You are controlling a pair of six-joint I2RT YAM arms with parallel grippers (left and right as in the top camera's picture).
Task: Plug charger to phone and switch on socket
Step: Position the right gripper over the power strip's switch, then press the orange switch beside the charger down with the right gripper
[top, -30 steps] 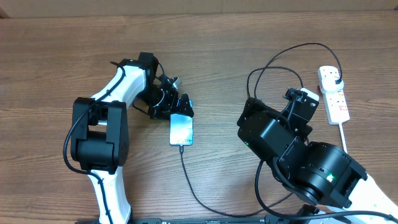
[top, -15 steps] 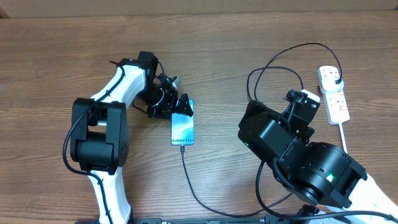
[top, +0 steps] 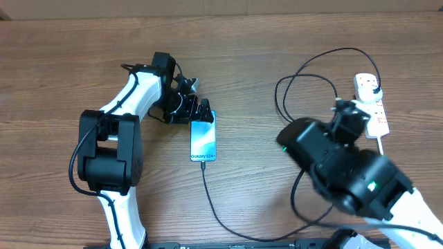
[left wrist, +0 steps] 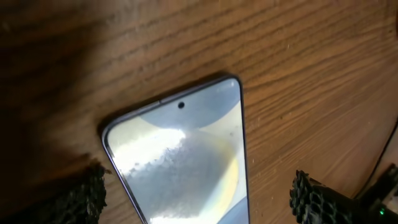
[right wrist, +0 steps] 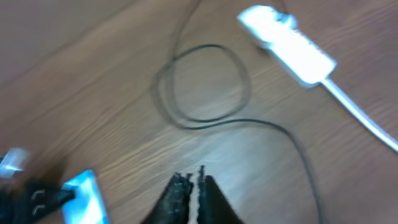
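table (top: 69, 55) wood open along far edge and left side. socket (top: 372, 104) lies near right edge. phone (top: 203, 138) flat mid-table, charger (top: 214, 207) cable meeting its near edge. left end effector (top: 199, 111) released, straddling phone's far end. right end effector (right wrist: 194, 186) clenched, fingertips together, beside socket.

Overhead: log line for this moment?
phone flat on table | charger tip at its near end, looks plugged | left gripper open over phone's far end | right gripper shut, empty, near socket
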